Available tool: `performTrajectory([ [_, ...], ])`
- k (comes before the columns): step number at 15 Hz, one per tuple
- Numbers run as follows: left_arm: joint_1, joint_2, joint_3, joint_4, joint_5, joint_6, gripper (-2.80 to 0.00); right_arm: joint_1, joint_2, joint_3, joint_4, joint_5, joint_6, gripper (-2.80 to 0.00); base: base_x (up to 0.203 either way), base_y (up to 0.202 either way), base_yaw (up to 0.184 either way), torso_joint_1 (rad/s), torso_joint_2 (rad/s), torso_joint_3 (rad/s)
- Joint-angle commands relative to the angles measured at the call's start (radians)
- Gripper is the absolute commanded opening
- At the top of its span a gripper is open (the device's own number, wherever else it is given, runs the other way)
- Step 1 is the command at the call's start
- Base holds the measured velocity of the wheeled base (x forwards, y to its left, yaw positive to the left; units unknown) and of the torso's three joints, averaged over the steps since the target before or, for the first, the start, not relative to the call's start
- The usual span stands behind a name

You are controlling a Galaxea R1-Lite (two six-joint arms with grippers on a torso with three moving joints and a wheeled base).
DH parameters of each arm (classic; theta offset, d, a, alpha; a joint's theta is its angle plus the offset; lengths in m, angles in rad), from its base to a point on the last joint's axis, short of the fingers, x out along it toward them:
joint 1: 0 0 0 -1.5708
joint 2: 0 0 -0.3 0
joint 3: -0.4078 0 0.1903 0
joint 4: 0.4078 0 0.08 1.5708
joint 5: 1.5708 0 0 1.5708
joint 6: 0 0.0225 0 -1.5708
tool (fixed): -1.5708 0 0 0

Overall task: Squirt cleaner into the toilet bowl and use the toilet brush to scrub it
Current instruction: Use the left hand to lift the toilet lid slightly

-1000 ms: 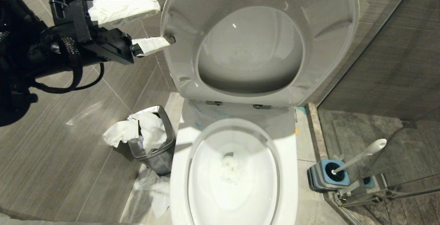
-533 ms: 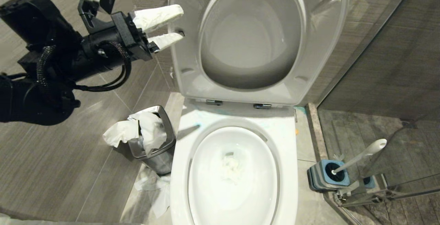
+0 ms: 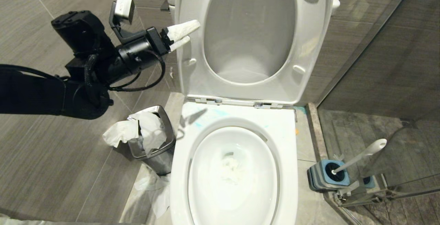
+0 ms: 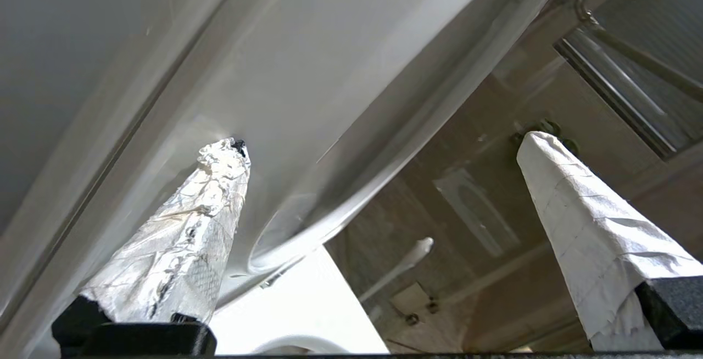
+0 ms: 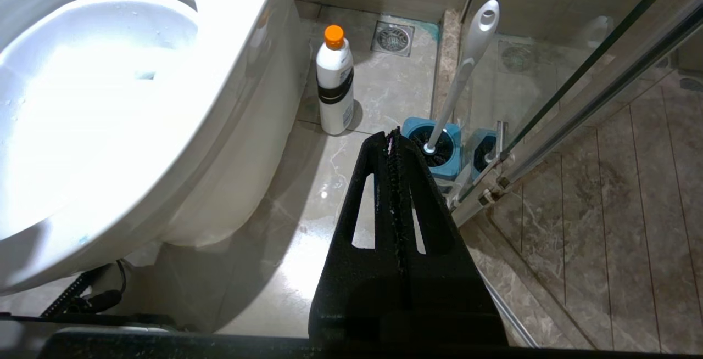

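The toilet bowl (image 3: pixel 233 180) stands open, a wad of white paper in its water and thin turquoise smears of cleaner (image 3: pixel 201 123) on the rim behind it. The seat (image 3: pixel 192 63) and lid are raised upright above the bowl. The left gripper (image 3: pixel 185 34), arm stretched level from the bowl's left, has its paper-wrapped fingers spread, one touching the seat's edge. Right of the bowl, the toilet brush (image 3: pixel 359 157) leans in its blue holder (image 3: pixel 325 177) on the floor; the right gripper (image 5: pixel 394 145) hangs closed and empty near it.
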Motion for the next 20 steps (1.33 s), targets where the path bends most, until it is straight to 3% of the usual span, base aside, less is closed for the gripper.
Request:
performTrajectory([
  [1,-0.004,0.045,-0.031,-0.002,0.003,0.000,0.00,0.000,0.001,0.000,0.000,0.001,0.000,-2.80,0.000,0.000,0.000,0.000,0.00,0.000],
  [6,-0.003,0.046,-0.070,0.086,0.050,0.042,0.00,0.000,0.001,0.000,0.000,0.001,0.000,-2.80,0.000,0.000,0.000,0.000,0.00,0.000],
  [8,-0.004,0.047,-0.089,0.130,0.099,0.054,0.00,0.000,0.001,0.000,0.000,0.001,0.000,-2.80,0.000,0.000,0.000,0.000,0.00,0.000],
  [12,-0.002,-0.030,-0.086,0.210,0.096,0.012,0.00,0.000,0.001,0.000,0.000,0.001,0.000,-2.80,0.000,0.000,0.000,0.000,0.00,0.000],
  [16,-0.001,-0.169,-0.121,0.475,0.104,-0.187,0.00,0.000,0.001,0.000,0.000,0.001,0.000,-2.80,0.000,0.000,0.000,0.000,0.00,0.000],
  [18,-0.008,-0.218,-0.170,0.660,0.106,-0.204,0.00,0.000,0.001,0.000,0.000,0.001,0.000,-2.80,0.000,0.000,0.000,0.000,0.00,0.000],
  [20,-0.024,-0.271,-0.220,0.861,0.122,-0.177,0.00,0.000,0.001,0.000,0.000,0.001,0.000,-2.80,0.000,0.000,0.000,0.000,0.00,0.000],
])
